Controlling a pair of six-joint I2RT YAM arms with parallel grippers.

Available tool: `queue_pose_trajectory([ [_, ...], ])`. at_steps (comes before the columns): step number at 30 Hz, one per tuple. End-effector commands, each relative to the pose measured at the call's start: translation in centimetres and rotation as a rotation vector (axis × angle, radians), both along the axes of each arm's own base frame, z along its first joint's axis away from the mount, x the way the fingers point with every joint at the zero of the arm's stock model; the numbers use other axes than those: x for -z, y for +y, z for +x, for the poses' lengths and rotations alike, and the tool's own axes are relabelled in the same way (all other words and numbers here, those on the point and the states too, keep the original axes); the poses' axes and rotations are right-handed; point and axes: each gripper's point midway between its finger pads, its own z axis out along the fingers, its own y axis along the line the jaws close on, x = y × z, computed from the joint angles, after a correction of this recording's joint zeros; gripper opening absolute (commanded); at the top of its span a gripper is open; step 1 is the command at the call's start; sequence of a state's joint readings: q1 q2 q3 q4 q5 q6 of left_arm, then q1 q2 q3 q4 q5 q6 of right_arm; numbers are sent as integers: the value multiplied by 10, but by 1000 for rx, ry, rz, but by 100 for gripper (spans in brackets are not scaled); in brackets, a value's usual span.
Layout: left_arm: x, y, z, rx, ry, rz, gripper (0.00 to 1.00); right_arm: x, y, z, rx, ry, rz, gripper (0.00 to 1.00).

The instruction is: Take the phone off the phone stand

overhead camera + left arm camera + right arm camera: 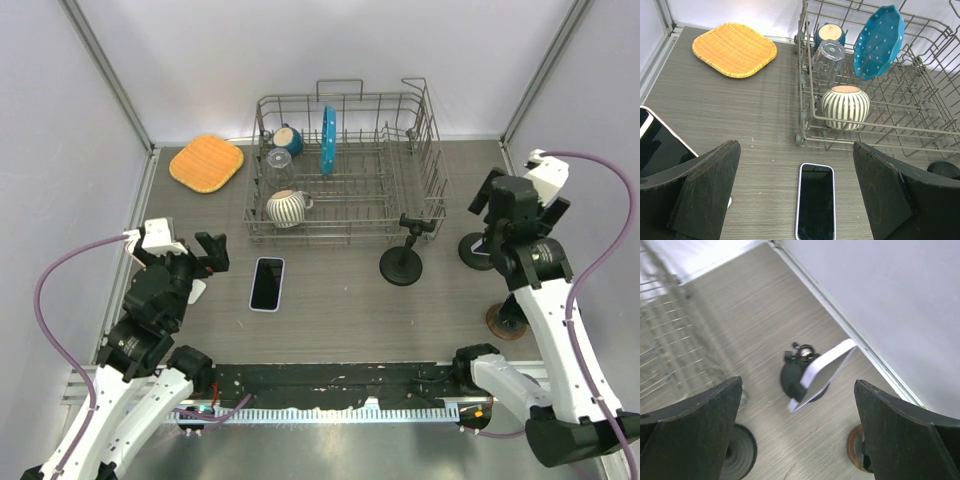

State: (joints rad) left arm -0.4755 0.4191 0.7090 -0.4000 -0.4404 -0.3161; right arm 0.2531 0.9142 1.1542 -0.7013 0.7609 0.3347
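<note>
both my grippers are released, jaws spread wide with nothing between them. my right gripper (798,390) hangs over the phone (826,366), a white-edged handset that sits tilted in the phone stand (789,375), close to the right wall. the stand's dark round base rests on the grey table (740,315), and my fingers (695,435) are above the phone, not touching it. my left gripper (796,147) hovers at the left side over a second phone (815,202) lying flat, screen up, just in front of the dish rack (805,127). an empty stand (402,262) is between the flat phone and the occupied stand. an orange mat (206,163) lies left of the rack
</note>
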Motion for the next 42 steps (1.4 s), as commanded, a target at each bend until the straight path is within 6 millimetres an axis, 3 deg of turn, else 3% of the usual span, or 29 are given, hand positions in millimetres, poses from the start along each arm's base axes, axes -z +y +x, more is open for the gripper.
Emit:
queue_pose_trajectory([
  [1, -11, -1, -1, 7, -45, -38, 100, 16, -26, 9, 60, 59, 84, 100],
  [5, -13, -2, -2, 14, -53, -47, 100, 39, -44, 20, 154, 83, 143, 99],
  [9, -14, -2, -3, 14, -57, -50, 100, 48, -58, 25, 233, 32, 158, 94],
  [14, -13, -2, -3, 16, -57, -50, 100, 66, -61, 31, 250, 38, 220, 88],
  [17, -14, -2, -4, 17, -59, -53, 100, 72, -67, 27, 278, 52, 199, 76],
  [32, -12, -4, -3, 26, -56, -52, 100, 67, -73, 19, 311, 41, 172, 44],
  [42, -11, -6, -2, 31, -51, -49, 100, 52, -78, 5, 335, 8, 143, 13],
])
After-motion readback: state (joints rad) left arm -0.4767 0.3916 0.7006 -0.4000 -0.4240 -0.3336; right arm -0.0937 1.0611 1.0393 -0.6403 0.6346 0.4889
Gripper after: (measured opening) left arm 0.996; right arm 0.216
